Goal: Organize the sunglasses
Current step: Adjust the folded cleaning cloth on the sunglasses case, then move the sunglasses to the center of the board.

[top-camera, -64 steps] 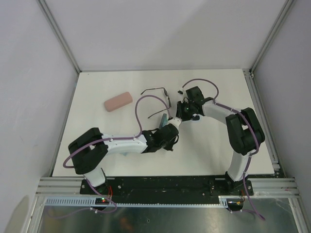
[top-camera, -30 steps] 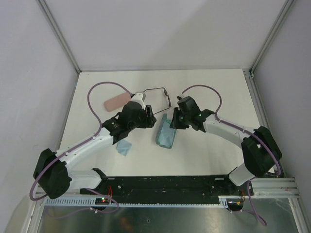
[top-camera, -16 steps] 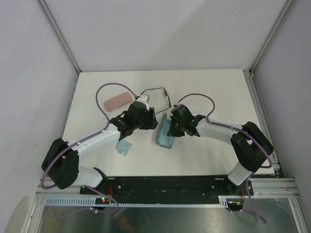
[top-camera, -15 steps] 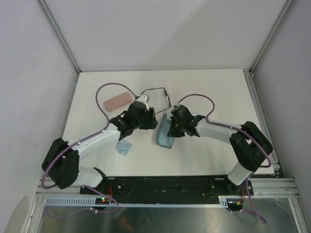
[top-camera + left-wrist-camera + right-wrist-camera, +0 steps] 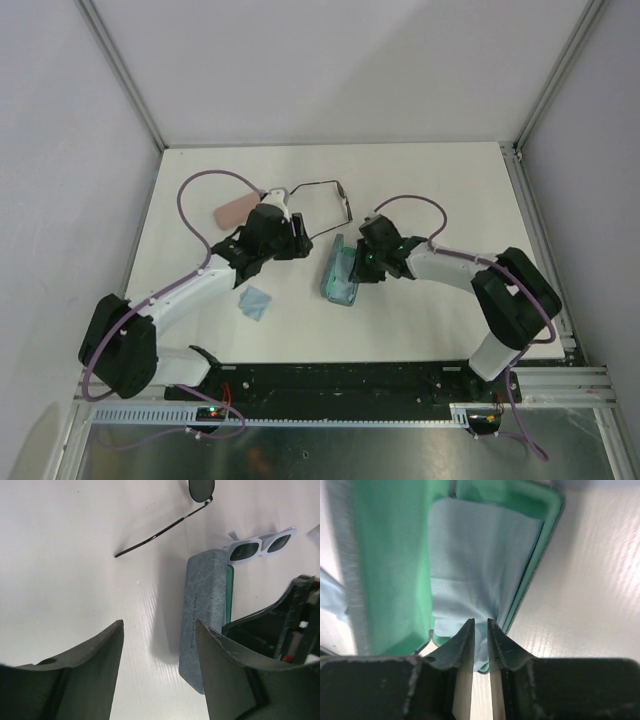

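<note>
Near edge of the tabletop [image 5: 450, 190]: a crumpled light-blue cloth [image 5: 255, 302]; at its middle, the oblong blue-grey case [image 5: 340, 282], mottled shell, green lining, lies open, the right gripper [image 5: 480, 627] now dipped inside, fingers almost together at a bunched second cloth [image 5: 480, 565] — pinched or freed, I cannot tell. The left gripper [image 5: 159, 630] has backed off, jaws wide, empty, so packing looks close. Beyond, unpacked: chunky white sunglasses [image 5: 260, 542] just beside the case, thin black wire sunglasses [image 5: 201, 489], then a smooth pink case [image 5: 238, 209] toward the far-left corner.
</note>
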You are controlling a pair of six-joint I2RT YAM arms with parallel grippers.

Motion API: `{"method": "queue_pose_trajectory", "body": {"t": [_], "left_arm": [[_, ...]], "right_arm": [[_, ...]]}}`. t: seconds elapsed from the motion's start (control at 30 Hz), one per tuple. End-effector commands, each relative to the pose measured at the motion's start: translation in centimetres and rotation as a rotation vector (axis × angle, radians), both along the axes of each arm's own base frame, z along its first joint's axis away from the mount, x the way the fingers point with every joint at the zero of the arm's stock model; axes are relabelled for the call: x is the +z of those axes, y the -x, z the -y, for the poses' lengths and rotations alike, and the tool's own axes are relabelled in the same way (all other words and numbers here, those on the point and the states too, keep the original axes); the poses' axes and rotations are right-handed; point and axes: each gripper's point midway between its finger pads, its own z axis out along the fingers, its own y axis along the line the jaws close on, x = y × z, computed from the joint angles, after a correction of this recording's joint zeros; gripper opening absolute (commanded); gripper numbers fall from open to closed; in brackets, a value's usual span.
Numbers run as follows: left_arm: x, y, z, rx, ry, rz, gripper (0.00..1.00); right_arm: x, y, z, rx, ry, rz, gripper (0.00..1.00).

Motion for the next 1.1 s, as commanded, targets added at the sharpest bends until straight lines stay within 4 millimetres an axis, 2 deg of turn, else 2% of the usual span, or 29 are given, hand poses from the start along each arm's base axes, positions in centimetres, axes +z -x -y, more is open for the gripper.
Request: {"method": "queue_pose_trajectory", "body": {"t": [0.0,0.1,0.17,0.27,0.3,0.37,0.43,0.53,0.7,0.83,1.07], "left_arm": [[2.4,-0.3,-1.1,0.025,0.039,0.077,0.64],[2.8,0.2,-1.7,0.03,0.048,0.095,0.65],[3.3,0.6,-2.1,0.033,0.057,0.111,0.66],[4.3,1.2,-2.6,0.036,0.076,0.143,0.68],[4.5,1.4,-2.7,0.037,0.079,0.153,0.69],[5.0,1.8,-3.1,0.04,0.085,0.173,0.71],[5.5,2.1,-3.4,0.042,0.091,0.188,0.73],[6.0,2.6,-3.7,0.043,0.099,0.205,0.74],[6.5,3.4,-4.2,0.045,0.11,0.22,0.75],[6.5,3.7,-4.3,0.043,0.115,0.221,0.75],[6.1,4.1,-4.1,0.025,0.12,0.21,0.76]], "right_arm": [[6.0,-3.0,0.5,-0.006,-0.11,0.159,0.23],[7.9,-4.8,2.7,-0.056,-0.078,0.207,0.3],[8.1,-5.7,4.7,-0.126,-0.054,0.197,0.35],[8.0,-7.3,8.4,-0.326,-0.019,0.169,0.39],[7.8,-7.6,9.4,-0.406,-0.008,0.156,0.44],[7.9,-8.1,10.9,-0.535,0.001,0.15,0.65],[8.3,-8.5,11.7,-0.631,-0.004,0.16,0.72],[8.3,-8.8,13.4,-0.815,-0.014,0.147,0.72],[7.3,-9.4,14.8,-1.038,-0.072,0.08,0.69],[6.6,-10.2,15.4,-1.145,-0.104,0.065,0.71],[4.2,-12.3,15.3,-1.208,-0.175,-0.004,0.7]]}}
